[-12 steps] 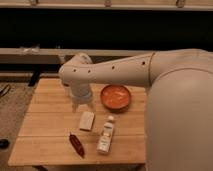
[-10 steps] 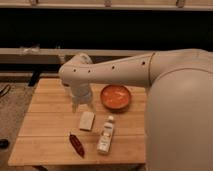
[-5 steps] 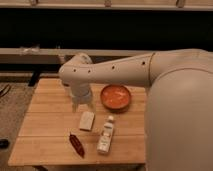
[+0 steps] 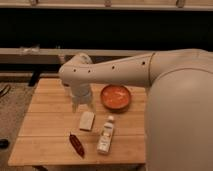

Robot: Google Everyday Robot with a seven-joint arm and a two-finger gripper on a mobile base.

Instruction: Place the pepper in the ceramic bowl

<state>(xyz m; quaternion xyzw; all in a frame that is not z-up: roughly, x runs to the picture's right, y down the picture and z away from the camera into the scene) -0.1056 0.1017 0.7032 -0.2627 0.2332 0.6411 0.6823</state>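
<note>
The pepper is small, slim and dark red. It lies near the front edge of the wooden table, left of the white bottle. The ceramic bowl is round, orange and glossy, and stands at the back right of the table. My gripper hangs below the white arm, over the middle of the table, left of the bowl and just behind the pale tan block. It is well apart from the pepper.
The tan rectangular block lies between the gripper and the pepper. The white bottle lies on its side right of the pepper. My large white arm covers the table's right side. A dark shelf runs behind the table.
</note>
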